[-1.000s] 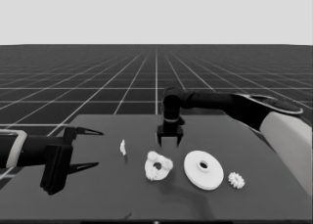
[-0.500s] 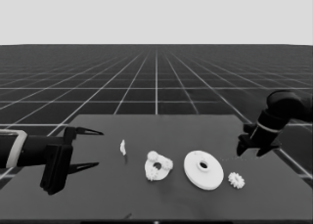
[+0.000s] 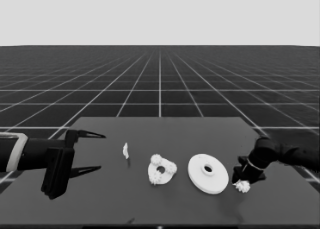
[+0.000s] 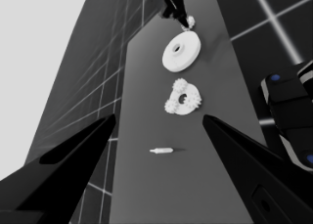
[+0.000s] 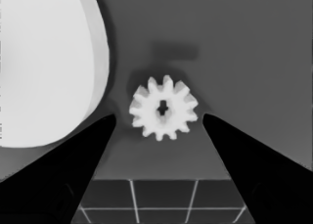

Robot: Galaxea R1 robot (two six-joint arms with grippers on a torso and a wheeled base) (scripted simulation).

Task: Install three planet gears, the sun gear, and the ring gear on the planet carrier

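**Right hand low over the last loose gear at the bench's right end**

The right hand (image 3: 243, 178) is down at the right end of the bench (image 3: 165, 131), its arm coming in from the right edge of the head view. Its two fingers (image 5: 73, 160) stand apart, one on either side of a small toothed gear (image 5: 163, 114) that lies flat on the bench; in the right wrist view a gap shows between each fingertip and the teeth, so the gear is not gripped. In the head view the same gear shows as a small white spot just under the hand.

Just beside this gear, toward the middle of the bench, lies the larger round part (image 3: 208, 173), thick, with a raised hub and a small centre hole. Its rim fills one side of the right wrist view, close to one finger.

Farther along, near the middle of the bench, sits the smaller round part (image 3: 161, 170). Three small gears (image 4: 182, 84) rest on it, spaced around its centre hole, which looks open in the left wrist view.

Beyond that, toward the left end, the thin white piece (image 3: 126, 150) lies by itself, apart from the other parts.

The left hand (image 3: 85, 151) waits over the left end of the bench, fingers spread wide with nothing between them.
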